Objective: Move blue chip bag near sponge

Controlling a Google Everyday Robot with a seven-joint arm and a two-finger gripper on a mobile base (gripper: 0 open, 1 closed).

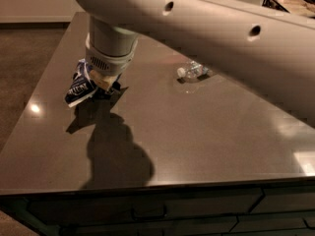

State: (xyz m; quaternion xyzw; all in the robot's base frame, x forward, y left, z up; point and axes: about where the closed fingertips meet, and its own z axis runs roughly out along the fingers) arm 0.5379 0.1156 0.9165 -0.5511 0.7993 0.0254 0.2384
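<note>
The blue chip bag (78, 88), dark navy foil with white lettering, hangs at the far left of the table, tilted, with its shadow on the tabletop below it. My gripper (104, 82) is under the thick cream wrist and is opening at the bag's right end, a little above the surface. A cream finger (107, 80) shows beside the bag. The sponge is hidden behind my wrist and arm.
A clear plastic water bottle (194, 71) lies on its side at mid-table. The dark glossy table (197, 141) has its left edge close to the bag and its front edge near the camera. My arm crosses the top right of the view.
</note>
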